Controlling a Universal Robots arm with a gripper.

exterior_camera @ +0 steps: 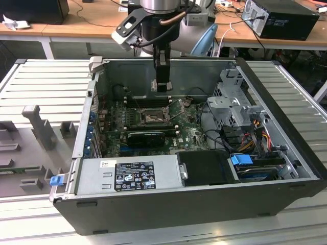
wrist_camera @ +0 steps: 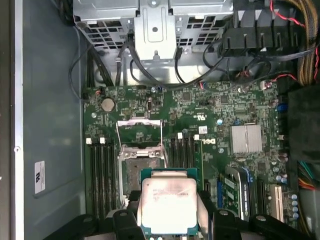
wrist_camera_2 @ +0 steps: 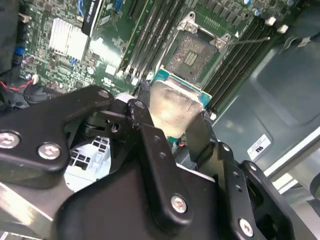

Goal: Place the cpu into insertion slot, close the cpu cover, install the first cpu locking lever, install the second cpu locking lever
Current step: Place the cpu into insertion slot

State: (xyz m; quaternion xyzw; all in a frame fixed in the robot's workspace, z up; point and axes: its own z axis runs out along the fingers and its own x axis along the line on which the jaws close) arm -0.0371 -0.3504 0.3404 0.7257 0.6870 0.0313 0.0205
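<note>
Cpu (wrist_camera: 168,202) sits pinched by its edges in your gripper (exterior_camera: 162,86), the fingers closed to its width. Below the fingertips and apart from the cpu, the insertion slot (wrist_camera: 139,172) lies bare, with the cpu cover (wrist_camera: 139,131) swung open beyond it.

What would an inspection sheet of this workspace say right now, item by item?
Surface: ribbed grey metal table carrying an open computer case.
Job's things: cpu held above the board, near the bare insertion slot; cpu cover appears raised open.
Clutter: grey fixture blocks at the exterior view's left.
Hand: hand shut on the cpu's edges.
Cables: coloured wire bundle inside the case.
Surroundings: wooden desks behind, with a black box.
</note>
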